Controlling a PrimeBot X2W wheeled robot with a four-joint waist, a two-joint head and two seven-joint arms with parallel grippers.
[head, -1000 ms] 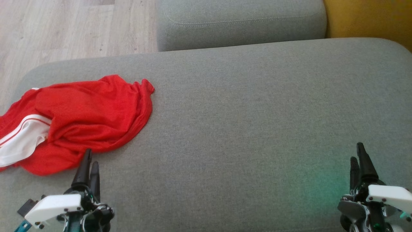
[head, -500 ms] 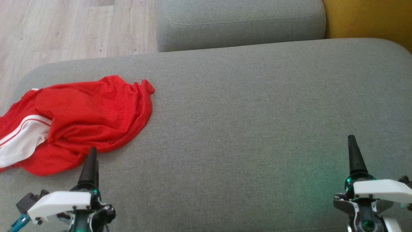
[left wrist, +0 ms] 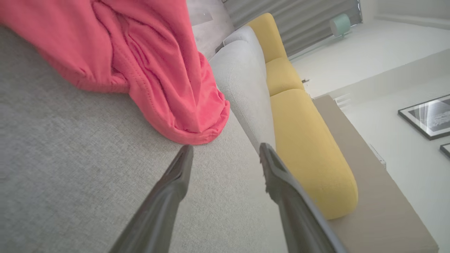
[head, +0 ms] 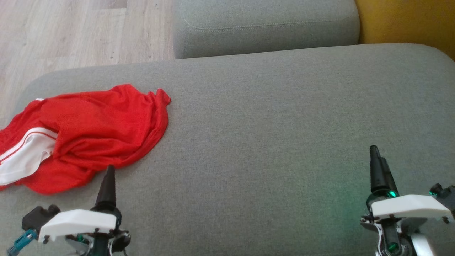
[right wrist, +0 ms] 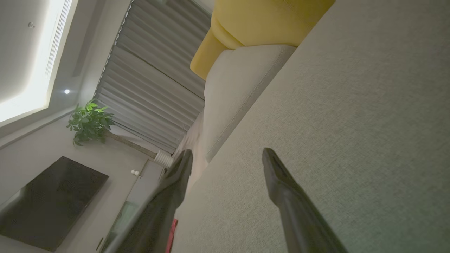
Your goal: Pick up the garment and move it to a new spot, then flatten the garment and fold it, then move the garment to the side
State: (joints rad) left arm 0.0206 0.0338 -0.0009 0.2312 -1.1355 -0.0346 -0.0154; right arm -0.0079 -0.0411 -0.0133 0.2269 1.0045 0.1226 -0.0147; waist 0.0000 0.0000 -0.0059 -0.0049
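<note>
The garment is a crumpled red mesh piece with a white striped panel at its left, lying on the left part of the grey sofa seat. My left gripper hovers just below the garment's near edge, open and holding nothing. In the left wrist view the red garment lies just beyond the open left gripper. My right gripper stands open over bare cushion at the lower right, far from the cloth. The right wrist view has its open gripper over grey fabric.
A second grey cushion lies behind the seat, with a yellow cushion at the back right. Wooden floor shows past the seat's left and far edges. The seat stretches wide to the right of the garment.
Both grippers have rolled at the wrist: the left tip has shifted slightly right along the garment's near edge, the right has drifted left. The garment has not moved.
</note>
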